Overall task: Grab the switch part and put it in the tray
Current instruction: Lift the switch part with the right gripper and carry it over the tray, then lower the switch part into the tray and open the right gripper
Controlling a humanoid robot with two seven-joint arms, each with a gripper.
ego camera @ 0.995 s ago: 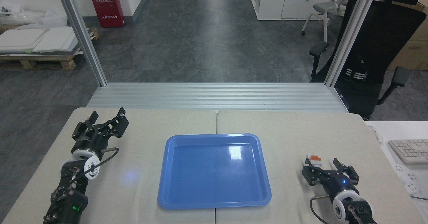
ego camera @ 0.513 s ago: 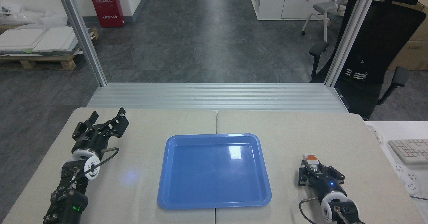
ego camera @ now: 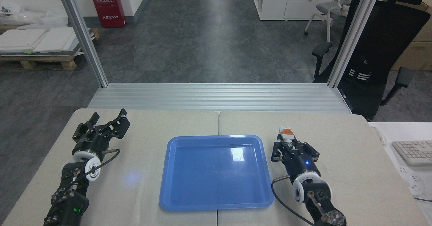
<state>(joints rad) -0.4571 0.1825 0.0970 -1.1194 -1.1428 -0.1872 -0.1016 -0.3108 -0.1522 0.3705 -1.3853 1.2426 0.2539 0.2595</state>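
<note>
Now my right arm has swung in and forward across the worktop (ego camera: pixel 337 141) from its near right corner, still moving, just beside the tray's (ego camera: pixel 216 204) right rim. My right gripper (ego camera: pixel 287 141) is clenched on the switch (ego camera: pixel 287 134), orange tab outermost, so the pick looks done; only the carry over the rim remains. My left gripper (ego camera: pixel 104 124) rests released, unmoved.

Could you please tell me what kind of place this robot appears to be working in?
Probably an office or lab workspace: black office chair, white cabinets, a keyboard beside the table, and a red fire-extinguisher box.
</note>
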